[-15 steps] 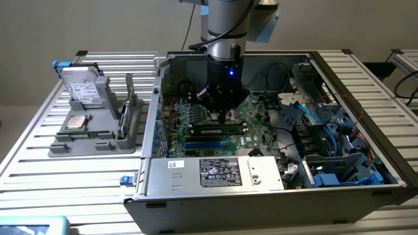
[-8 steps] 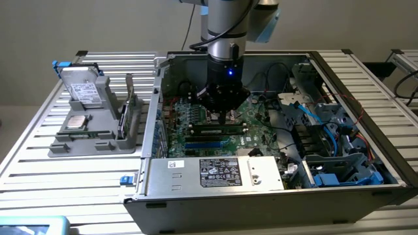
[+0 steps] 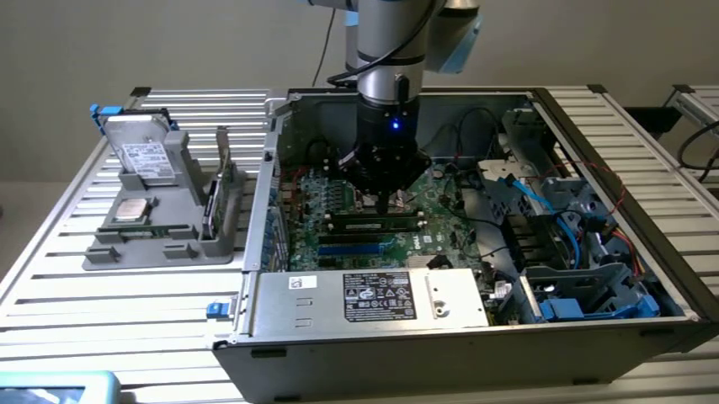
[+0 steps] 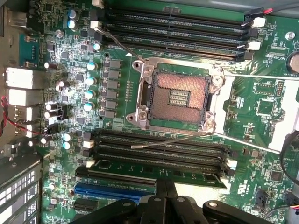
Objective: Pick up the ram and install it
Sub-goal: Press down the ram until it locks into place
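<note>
Ram (image 3: 375, 225) already sits in a motherboard (image 3: 337, 202) slot (image 4: 159, 161) beside the CPU socket (image 4: 177, 98), gripper (image 3: 386, 200) pressed together right above it, seemingly seating it; little looks left.

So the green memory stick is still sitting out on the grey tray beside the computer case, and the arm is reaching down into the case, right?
Not quite. The exterior view shows the ram already inside the case, lying in a black slot on the motherboard, not on the grey tray. The gripper does reach down into the case, right above it.
</note>
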